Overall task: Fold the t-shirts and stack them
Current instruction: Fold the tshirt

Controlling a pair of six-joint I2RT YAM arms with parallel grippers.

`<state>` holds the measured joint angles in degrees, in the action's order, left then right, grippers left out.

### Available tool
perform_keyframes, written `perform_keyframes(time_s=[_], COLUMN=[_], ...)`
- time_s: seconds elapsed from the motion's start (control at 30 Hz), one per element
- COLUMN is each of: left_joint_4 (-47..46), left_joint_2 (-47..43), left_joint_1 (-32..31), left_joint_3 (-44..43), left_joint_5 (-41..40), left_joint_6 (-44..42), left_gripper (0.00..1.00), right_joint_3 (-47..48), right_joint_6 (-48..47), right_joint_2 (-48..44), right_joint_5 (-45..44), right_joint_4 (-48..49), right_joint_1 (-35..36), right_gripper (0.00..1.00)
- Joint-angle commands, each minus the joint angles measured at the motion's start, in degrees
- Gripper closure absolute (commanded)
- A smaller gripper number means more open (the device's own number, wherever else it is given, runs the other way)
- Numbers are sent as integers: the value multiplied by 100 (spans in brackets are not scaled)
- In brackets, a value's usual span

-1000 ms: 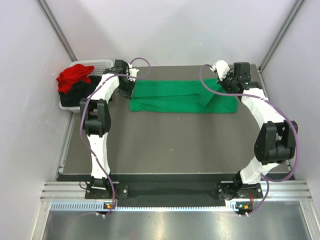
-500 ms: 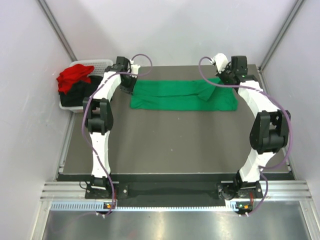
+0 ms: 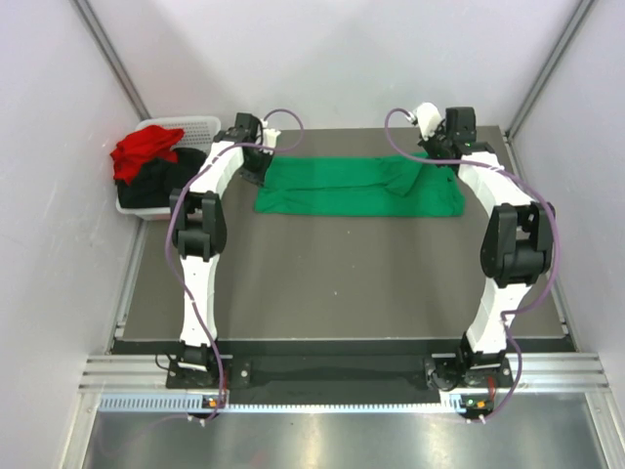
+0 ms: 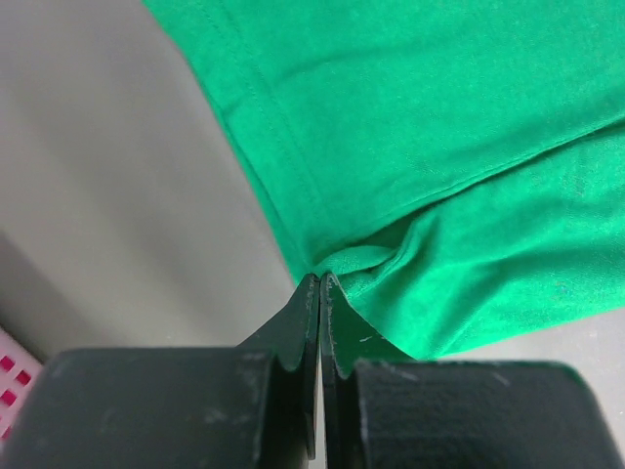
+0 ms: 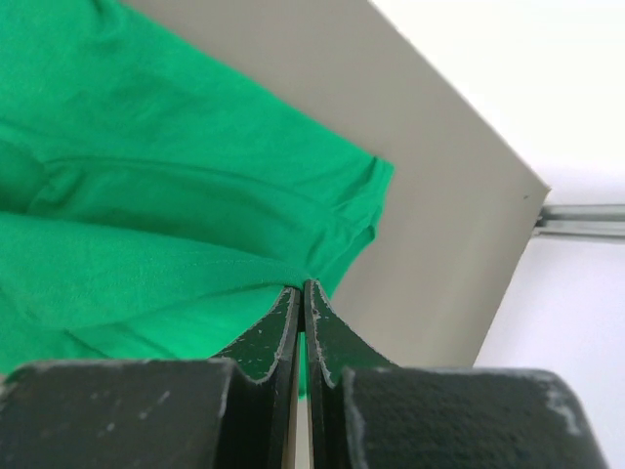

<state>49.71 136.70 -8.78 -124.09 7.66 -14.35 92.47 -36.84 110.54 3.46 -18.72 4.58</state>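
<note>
Green t-shirt (image 3: 352, 188), we see, lies folded in a long band at twelve o'clock on the table (image 3: 342, 283), the left gripper (image 4: 319, 283) pinched tight on its nine-o'clock end, the right gripper (image 5: 301, 288) likewise at three o'clock, with the red t-shirt (image 3: 145, 151) and black t-shirt (image 3: 146, 188) heaped in the white basket (image 3: 195, 125) at ten.

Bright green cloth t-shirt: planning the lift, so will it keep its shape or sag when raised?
Probably floppy: the bright green cloth t-shirt bunches into wrinkles where the left tool pinches it. Likely light: its thin layers lie flat. Expect sagging between it and the right tool.
</note>
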Motion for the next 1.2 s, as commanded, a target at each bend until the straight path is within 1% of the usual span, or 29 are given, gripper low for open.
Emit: perform_keyframes(time_s=[0.0,0.53,0.77,0.9,1.17], left_joint_4=[-234,-340,-287,-260,-278], left_joint_2=[-21,-56,-126,-284,-373], left_joint_1=[7,-28,-37,-37,-37], left_joint_3=[-326,-326,-317,-134,-36], left_joint_5=[-151,-467,-537,-599,-652], left_joint_6=[-15,2,2,-24,-24], left_gripper=[100,100,100,100,100], right_joint_3=[395,659,553,536,553], right_joint_6=[45,45,54,63,72], right_joint_2=[46,380,301,231,319], right_joint_5=[-65,-214,-285,-294,-311], right_joint_4=[316,448,501,527,571], right_joint_1=[-45,-45,-89,-115,-177], right_gripper=[100,100,100,100,100])
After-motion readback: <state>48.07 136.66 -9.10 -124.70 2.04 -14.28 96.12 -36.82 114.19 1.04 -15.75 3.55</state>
